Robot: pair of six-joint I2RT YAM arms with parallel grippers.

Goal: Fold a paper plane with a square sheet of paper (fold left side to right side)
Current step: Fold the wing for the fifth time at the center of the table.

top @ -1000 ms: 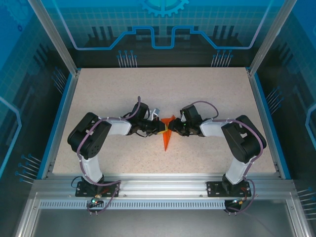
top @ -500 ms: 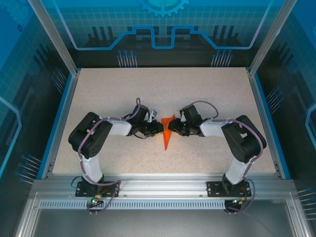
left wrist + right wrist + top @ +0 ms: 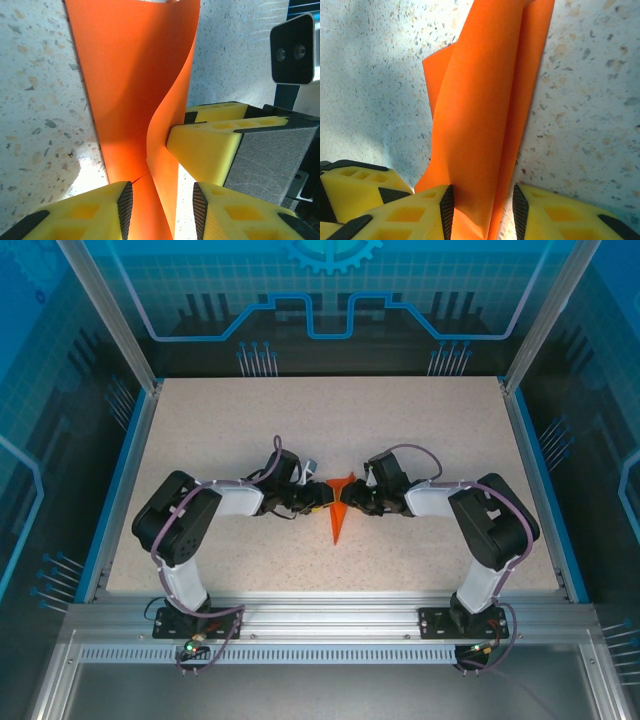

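**Paper plane** [image 3: 338, 512]: bright orange, slim pointed dart, tip toward the arm bases. It lies mid-worktop [image 3: 420, 430] between the two hands, with one flap curling upward.
**Left hand** [image 3: 160, 202]: jaws partly apart, with the paper passing between them.
**Right hand** [image 3: 481, 205]: jaws partly apart, astride the paper's folded layers, with a gap showing at one pad.

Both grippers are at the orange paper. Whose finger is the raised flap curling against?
The right gripper's. Its yellow finger reaches in from the side and meets the paper plane's lifted flap; the left gripper's jaws only straddle it.
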